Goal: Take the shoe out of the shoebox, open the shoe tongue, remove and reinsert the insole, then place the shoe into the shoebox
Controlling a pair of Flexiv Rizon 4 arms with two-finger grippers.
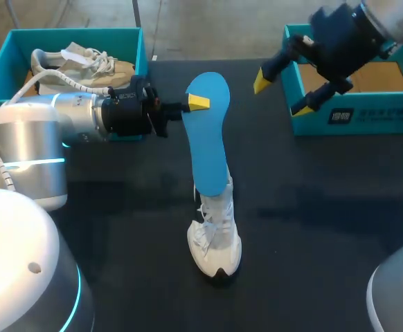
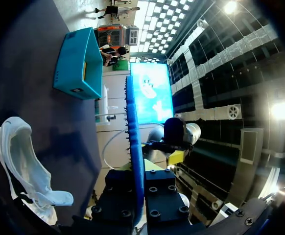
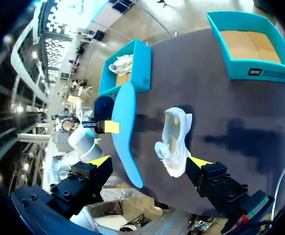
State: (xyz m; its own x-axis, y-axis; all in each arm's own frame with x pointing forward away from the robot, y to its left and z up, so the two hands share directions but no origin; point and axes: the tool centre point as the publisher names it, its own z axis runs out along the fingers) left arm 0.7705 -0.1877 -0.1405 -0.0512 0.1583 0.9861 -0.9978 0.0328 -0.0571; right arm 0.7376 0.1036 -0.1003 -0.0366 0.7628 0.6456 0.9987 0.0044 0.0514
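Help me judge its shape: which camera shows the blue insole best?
The head view: the blue insole faces the camera, its lower end at the white shoe, the left claw at its top. The left wrist view shows only its edge; the right wrist view shows it slanted.

The insole (image 1: pixel 210 131) is clamped on both faces between the fingers of the left end effector (image 1: pixel 196 102) and is held flat above the surface (image 1: pixel 340 228). The shoe (image 1: pixel 215 235) is set on the surface beside and below this end effector, near the insole's lower end. The right end effector (image 1: pixel 282 95), its fingers spread apart, is found ahead of the left one, past the insole. The near shoebox (image 1: pixel 312 121) is placed just beside the right end effector. The far shoebox (image 1: pixel 1 76), in which a second shoe (image 1: pixel 84 66) is laid, is located behind the left end effector.
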